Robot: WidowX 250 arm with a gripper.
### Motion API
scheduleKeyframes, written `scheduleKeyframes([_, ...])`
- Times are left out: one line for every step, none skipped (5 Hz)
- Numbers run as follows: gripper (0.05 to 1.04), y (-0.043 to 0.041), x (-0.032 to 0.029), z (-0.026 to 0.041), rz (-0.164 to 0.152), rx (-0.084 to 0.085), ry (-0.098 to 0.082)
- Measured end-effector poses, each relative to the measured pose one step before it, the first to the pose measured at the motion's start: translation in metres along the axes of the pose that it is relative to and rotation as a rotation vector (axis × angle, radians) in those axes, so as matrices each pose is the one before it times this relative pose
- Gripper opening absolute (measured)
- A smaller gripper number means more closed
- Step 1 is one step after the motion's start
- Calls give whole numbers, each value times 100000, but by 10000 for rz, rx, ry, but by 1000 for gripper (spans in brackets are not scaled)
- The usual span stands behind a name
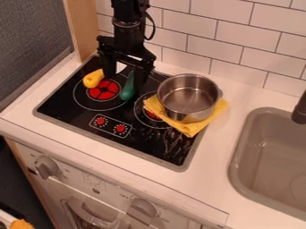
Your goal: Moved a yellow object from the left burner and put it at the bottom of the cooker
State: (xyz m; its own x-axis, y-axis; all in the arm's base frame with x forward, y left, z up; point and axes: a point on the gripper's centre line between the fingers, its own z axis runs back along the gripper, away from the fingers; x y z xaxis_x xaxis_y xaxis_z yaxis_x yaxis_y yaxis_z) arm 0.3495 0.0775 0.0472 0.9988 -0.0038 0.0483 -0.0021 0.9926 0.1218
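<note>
The black gripper (124, 80) hangs over the back of the left burner (103, 90), open, its two fingers wide apart. A rounded yellow object (93, 78) lies at the burner's upper left edge, just left of the left finger; whether they touch I cannot tell. Beside the right finger, a slim dark green object (128, 89) lies on the burner's right side, its upper end between the fingers. The black cooktop (83, 117) has a small panel with two red knob marks (110, 125) near its front edge.
A steel pot (189, 96) stands on a folded yellow cloth (194, 128) over the right burner. The grey sink (263, 156) and a dark faucet (300, 109) are at the right. A tiled wall (230, 36) rises behind, with a wooden post (82, 27) at the back left.
</note>
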Motion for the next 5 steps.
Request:
scheduleKeyframes([1001,-247,-430,-1342,-36,-82,404])
scheduleKeyframes([1001,2900,-33,247,620,30,-13])
scheduleKeyframes([1001,3039,147,2,677,-85,21])
scheduleKeyframes([1001,1228,765,-1476,45,-404,216])
scheduleKeyframes([1000,831,253,-1960,219,-6,434])
